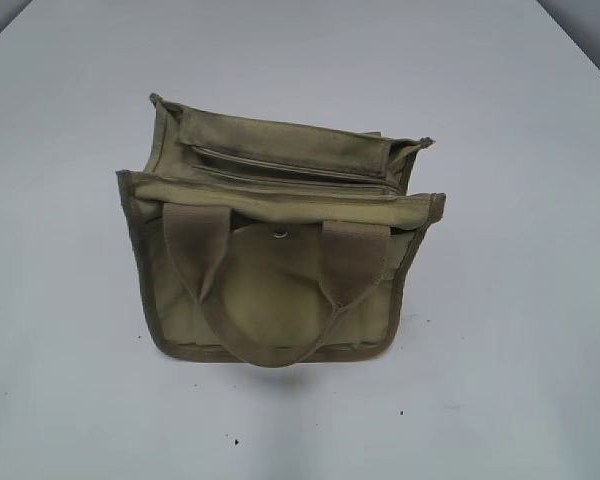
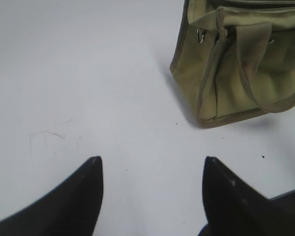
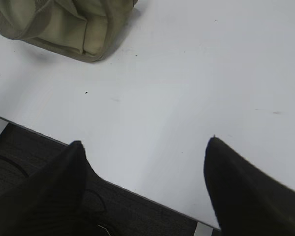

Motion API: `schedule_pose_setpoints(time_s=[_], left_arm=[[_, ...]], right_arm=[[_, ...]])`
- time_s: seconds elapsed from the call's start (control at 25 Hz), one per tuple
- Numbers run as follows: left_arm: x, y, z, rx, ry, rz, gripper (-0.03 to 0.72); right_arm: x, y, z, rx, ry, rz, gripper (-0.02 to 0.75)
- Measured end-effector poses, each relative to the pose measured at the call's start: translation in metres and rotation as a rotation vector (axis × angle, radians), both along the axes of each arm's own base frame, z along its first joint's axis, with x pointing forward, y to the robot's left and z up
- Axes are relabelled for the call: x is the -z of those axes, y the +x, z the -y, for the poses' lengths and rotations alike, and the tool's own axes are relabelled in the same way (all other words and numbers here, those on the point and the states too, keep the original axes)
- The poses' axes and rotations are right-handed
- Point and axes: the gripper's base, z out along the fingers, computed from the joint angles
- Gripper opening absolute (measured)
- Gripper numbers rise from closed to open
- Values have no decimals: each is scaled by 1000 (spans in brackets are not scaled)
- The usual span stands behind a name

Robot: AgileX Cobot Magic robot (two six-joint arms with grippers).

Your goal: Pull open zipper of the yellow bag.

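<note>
You see the yellow bag [image 1: 280,290] upright on the white worktop [image 1: 510,380], its zipper [image 1: 290,165] running across the top, no jaws in view.

A white table [image 1: 520,330] fills nearly every view, its matte top dotted with small dark specks and faint scuff marks. Past its near edge lies dark grey floor [image 3: 19,162]. Darker grey background shows at the far corners.

The left gripper [image 2: 152,167] has two black fingers [image 2: 78,196] with pointy tips. The right gripper [image 3: 142,147] has two black pointy fingers [image 3: 246,191] too.
</note>
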Motion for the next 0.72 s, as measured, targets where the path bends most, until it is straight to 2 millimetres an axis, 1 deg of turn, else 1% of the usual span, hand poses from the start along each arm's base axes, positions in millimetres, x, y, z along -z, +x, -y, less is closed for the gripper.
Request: schedule_pose_setpoints(time_s=[0.56, 0.72], left_arm=[[0, -1, 0, -5, -3, 8, 487], [0, -2, 0, -90, -4, 11, 487]], right_arm=[[0, 0, 0, 5, 1, 1, 576], [0, 2, 1, 119, 4, 1, 576]])
